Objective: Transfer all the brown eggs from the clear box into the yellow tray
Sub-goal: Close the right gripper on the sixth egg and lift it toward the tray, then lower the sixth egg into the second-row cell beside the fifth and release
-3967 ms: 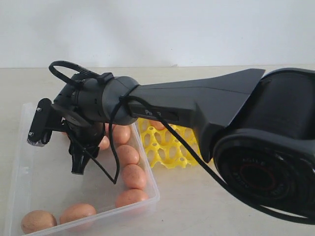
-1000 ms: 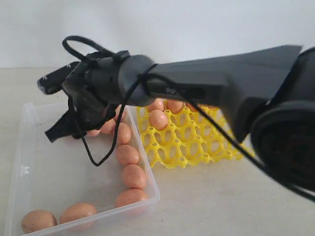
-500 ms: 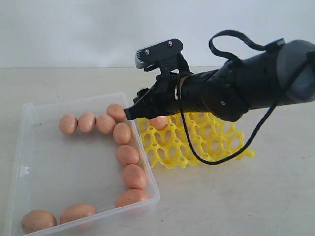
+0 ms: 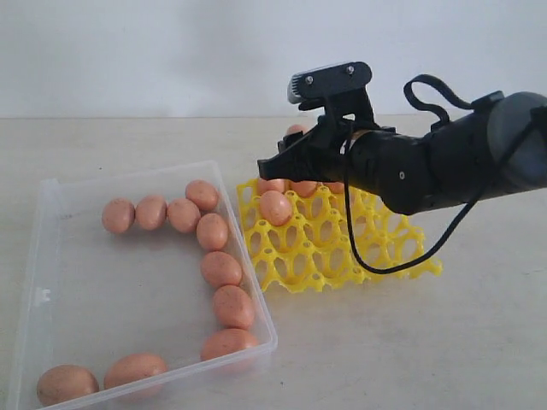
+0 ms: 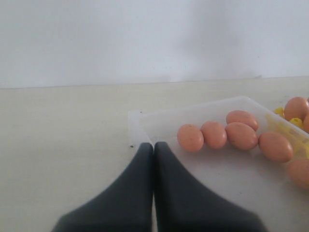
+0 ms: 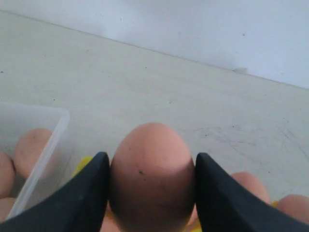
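The right wrist view reveals fingers clamped around a brown egg.

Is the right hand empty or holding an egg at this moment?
Holding. The right hand has a brown egg pinched between both fingers, over the yellow tray.

Brown eggs pinkish-brown; held egg has faint dark specks, I think. Right gripper black. Yellow tray beside clear box: bright lattice. Table beige.
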Available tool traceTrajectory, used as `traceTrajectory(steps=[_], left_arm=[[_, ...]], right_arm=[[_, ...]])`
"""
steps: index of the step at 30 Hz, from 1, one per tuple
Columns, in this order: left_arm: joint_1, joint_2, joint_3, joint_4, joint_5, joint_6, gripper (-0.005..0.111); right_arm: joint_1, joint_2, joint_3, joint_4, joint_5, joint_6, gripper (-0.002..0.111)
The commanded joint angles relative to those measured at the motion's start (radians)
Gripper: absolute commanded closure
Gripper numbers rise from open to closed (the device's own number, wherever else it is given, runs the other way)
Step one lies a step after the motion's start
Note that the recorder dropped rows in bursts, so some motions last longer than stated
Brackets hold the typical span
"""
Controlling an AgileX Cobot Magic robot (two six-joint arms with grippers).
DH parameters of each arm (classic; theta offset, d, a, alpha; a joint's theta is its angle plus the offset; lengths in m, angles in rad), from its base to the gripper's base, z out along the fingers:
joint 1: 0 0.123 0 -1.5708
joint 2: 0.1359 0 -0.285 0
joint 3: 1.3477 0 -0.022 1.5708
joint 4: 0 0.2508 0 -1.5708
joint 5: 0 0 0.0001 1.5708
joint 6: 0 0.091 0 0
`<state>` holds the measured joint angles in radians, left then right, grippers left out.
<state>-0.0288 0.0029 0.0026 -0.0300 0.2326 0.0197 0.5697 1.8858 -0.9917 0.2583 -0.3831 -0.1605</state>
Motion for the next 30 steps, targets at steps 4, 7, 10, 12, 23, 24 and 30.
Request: traceTrajectory(steps=[4, 7, 10, 12, 23, 24, 30], left_arm=[[-0.004, -0.003, -0.003, -0.005, -0.001, 0.001, 0.111], [-0.004, -0.003, -0.003, -0.005, -0.001, 0.001, 0.111], [-0.004, -0.003, -0.003, -0.005, -0.001, 0.001, 0.111], [-0.004, -0.003, -0.003, -0.005, -0.001, 0.001, 0.111], [-0.004, -0.003, -0.003, -0.005, -0.001, 0.001, 0.111], [-0.004, -0.003, -0.003, -0.005, -0.001, 0.001, 0.111], [-0.004, -0.003, -0.003, -0.005, -0.001, 0.001, 0.111]], right_arm=[[-0.005, 0.076, 0.003, 0.052, -0.015, -0.003, 0.109], [-0.005, 0.078, 0.003, 0.052, -0.028, -0.006, 0.109], [-0.012, 0.078, 0.003, 0.054, -0.039, -0.006, 0.109], [-0.023, 0.078, 0.003, 0.065, -0.039, -0.004, 0.109], [-0.032, 0.079, 0.003, 0.070, 0.052, -0.002, 0.109], [-0.032, 0.079, 0.003, 0.070, 0.052, -0.002, 0.109], [-0.028, 0.079, 0.003, 0.070, 0.058, 0.000, 0.109]])
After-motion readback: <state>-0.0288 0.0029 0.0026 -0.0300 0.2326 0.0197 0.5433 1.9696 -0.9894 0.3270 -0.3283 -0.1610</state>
